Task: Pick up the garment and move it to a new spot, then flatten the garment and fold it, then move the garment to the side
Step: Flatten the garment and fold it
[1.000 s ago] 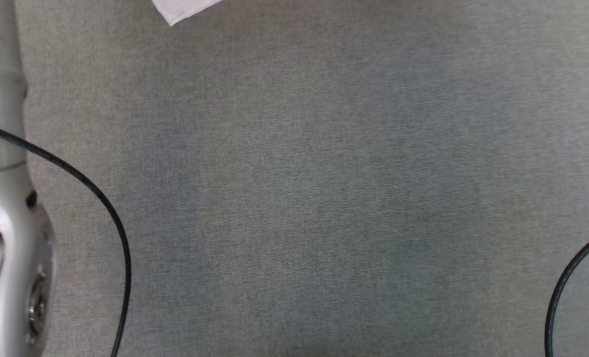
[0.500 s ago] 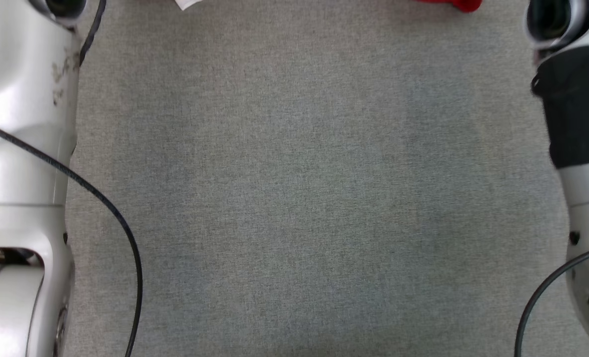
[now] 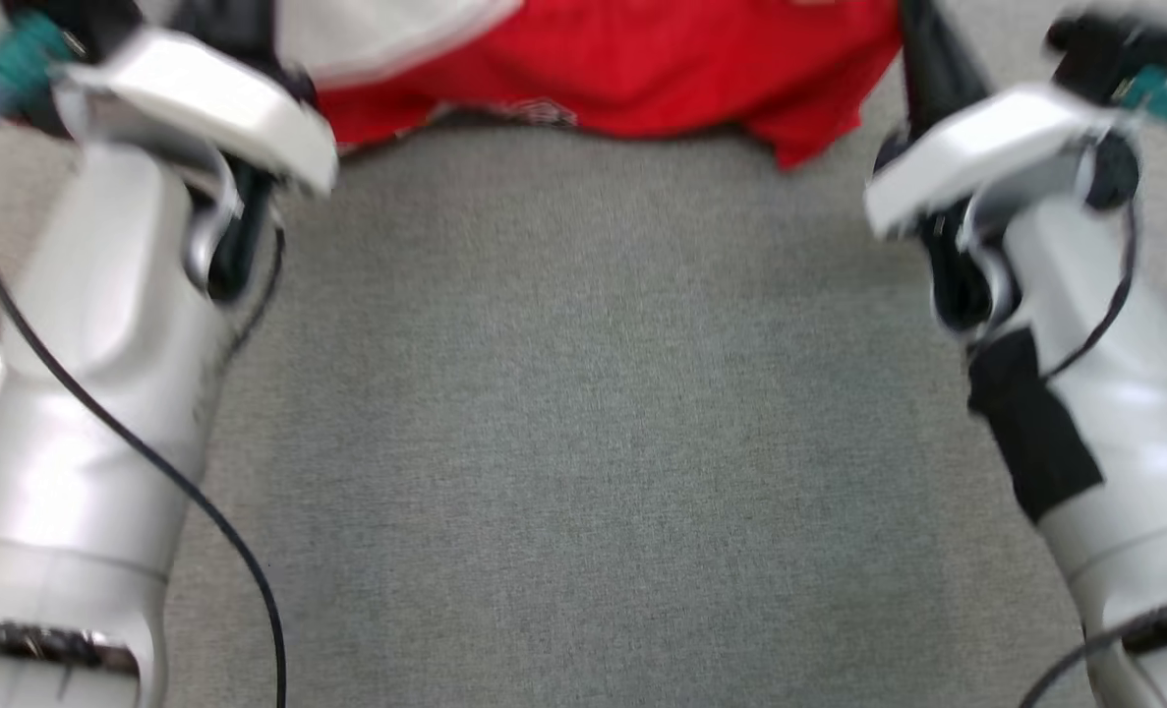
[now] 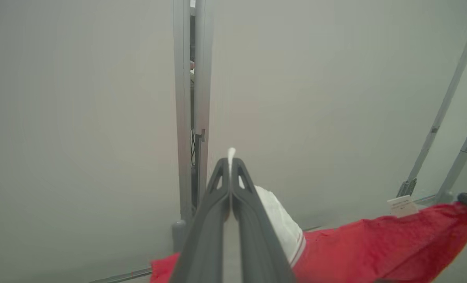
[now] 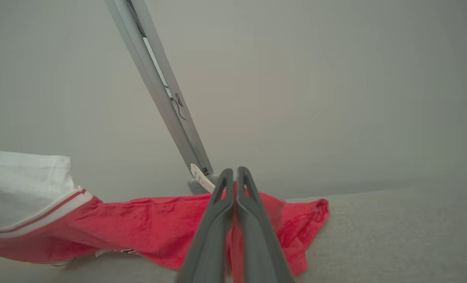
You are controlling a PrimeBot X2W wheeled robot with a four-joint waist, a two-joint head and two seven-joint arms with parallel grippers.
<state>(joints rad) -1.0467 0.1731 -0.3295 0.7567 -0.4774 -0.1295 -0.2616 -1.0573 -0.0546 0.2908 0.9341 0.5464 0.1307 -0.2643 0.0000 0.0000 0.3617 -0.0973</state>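
The garment (image 3: 642, 69) is red with a white, red-striped sleeve and hangs stretched between my two grippers over the far part of the grey table (image 3: 583, 442). My left gripper (image 4: 230, 161) is shut on the garment's white part, and a sliver of white cloth pokes out past the tips. The red cloth (image 4: 375, 243) runs off to the right from it. My right gripper (image 5: 233, 171) is shut on the red edge of the garment (image 5: 146, 228), whose lower hem sags onto the table. In the head view the left gripper (image 3: 224, 25) and the right gripper (image 3: 922, 59) reach up at the top corners.
Pale grey wall panels with metal posts (image 4: 188, 118) stand behind the table. A slanted post (image 5: 158, 90) crosses the right wrist view. Black cables (image 3: 150, 462) trail along both forearms. A white label (image 4: 402, 205) sits on the garment's edge.
Both arms have come much further into the head view. The garment, before only a white corner and then a red scrap at the top edge, now spans the top.
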